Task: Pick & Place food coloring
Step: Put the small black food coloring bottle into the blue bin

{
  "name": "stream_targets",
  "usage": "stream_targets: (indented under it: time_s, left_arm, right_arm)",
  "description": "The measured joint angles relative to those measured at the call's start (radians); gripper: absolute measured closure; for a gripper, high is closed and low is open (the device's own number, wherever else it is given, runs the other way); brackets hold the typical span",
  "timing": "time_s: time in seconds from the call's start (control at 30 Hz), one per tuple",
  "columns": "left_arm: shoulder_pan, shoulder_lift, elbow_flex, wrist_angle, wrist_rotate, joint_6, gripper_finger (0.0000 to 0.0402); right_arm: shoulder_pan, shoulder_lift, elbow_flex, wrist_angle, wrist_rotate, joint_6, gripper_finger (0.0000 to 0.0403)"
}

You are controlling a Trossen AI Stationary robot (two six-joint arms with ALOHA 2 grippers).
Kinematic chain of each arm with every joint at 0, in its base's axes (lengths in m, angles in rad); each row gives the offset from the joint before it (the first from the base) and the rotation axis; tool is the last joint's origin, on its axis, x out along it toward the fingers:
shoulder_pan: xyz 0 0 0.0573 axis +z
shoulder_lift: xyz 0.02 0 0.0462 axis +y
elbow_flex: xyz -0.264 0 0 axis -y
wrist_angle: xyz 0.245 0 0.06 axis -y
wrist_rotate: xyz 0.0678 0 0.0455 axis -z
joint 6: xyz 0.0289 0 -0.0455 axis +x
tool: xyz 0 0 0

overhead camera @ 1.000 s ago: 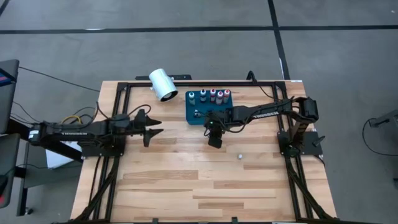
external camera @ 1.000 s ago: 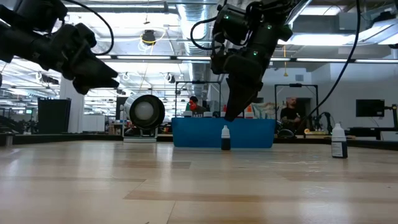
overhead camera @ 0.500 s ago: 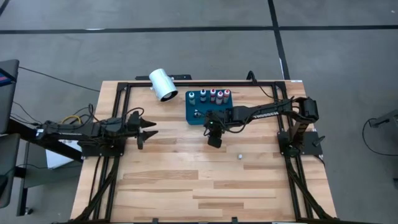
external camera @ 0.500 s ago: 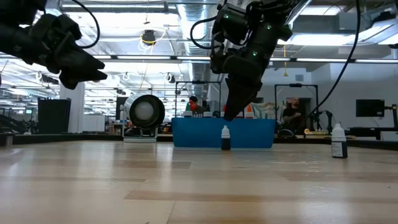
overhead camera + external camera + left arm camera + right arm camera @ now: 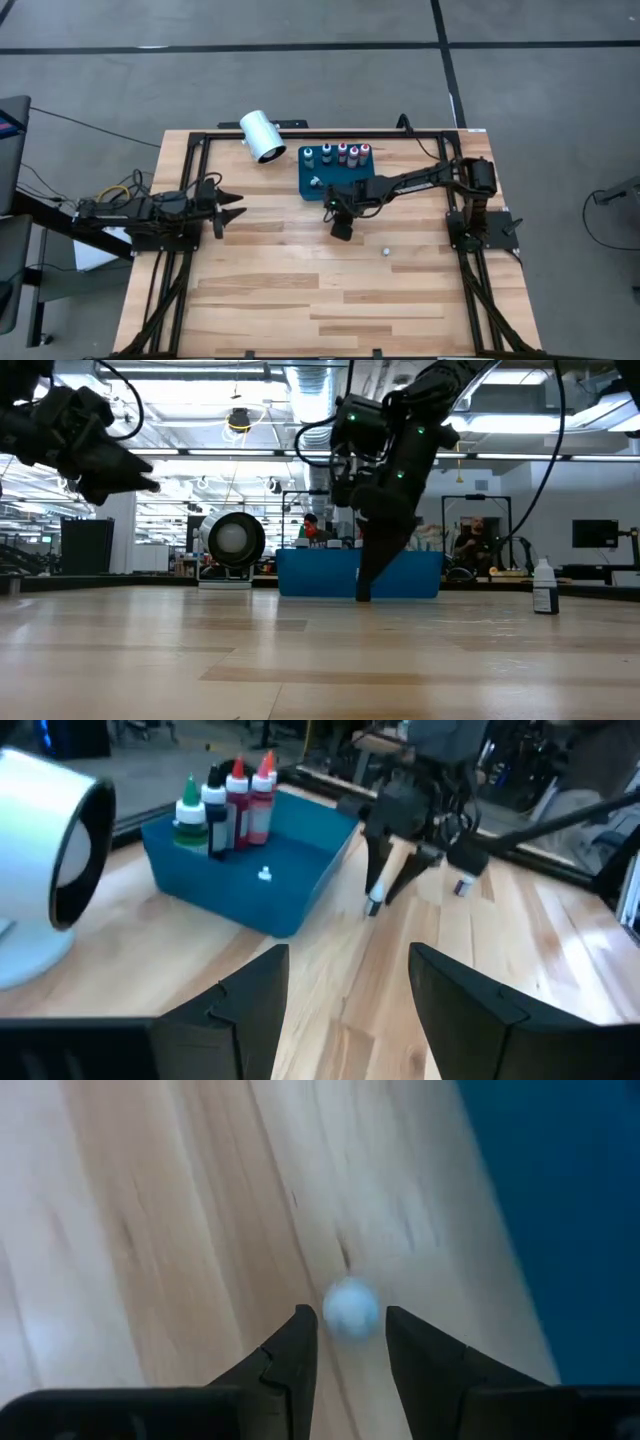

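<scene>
Right hand (image 5: 350, 1342) is hanging part-open, gripping nothing, straight over an upright bottle (image 5: 350, 1308) standing on the worktop (image 5: 300, 290) just near of the blue tray (image 5: 312, 189). Left hand (image 5: 228, 207) is waiting open, far left.

The wooden tabletop (image 5: 300, 290) carries a blue tray (image 5: 312, 187), a white cylinder (image 5: 262, 136) lying beside it, and a lone small bottle (image 5: 385, 252).

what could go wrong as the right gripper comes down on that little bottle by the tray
1. The right gripper has its fingers open just around the small bottle; slightly off centre, a finger could tip it.
2. The blue tray sits close beside it, so a finger might bump its wall.
</scene>
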Motion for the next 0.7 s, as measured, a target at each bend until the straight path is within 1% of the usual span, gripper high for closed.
stream_targets:
  time_s: [0.7]
  left_arm:
    - [0.0,0.008,-0.001,-0.031,-0.01,0.0,0.0203]
  right_arm:
    - [0.0,-0.001,0.002,0.045,0.003,0.037,0.0292]
